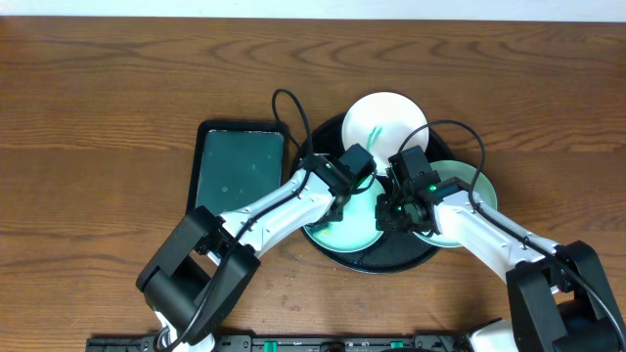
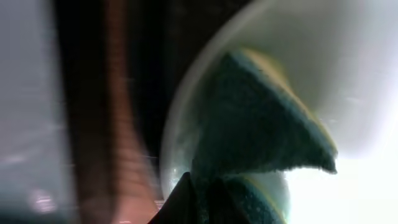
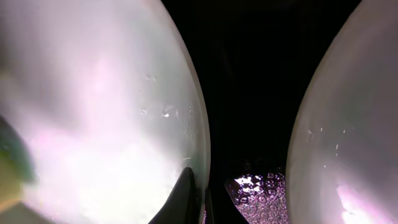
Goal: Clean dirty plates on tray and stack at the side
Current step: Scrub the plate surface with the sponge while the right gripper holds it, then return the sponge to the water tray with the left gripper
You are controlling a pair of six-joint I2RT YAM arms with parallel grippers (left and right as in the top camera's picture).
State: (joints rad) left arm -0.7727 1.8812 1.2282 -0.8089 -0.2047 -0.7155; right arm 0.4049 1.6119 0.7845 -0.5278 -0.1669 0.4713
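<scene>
Sponge (image 2: 261,124) in left jaws, against plate (image 2: 348,62) on tray (image 1: 383,260)

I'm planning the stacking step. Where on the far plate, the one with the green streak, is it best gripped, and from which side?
Probably its thin rim on the far-right edge: the far plate seems to overlap the raised far rim of the tray, leaving that edge free. Come from the right with the right end effector; its near side is crowded.
</scene>
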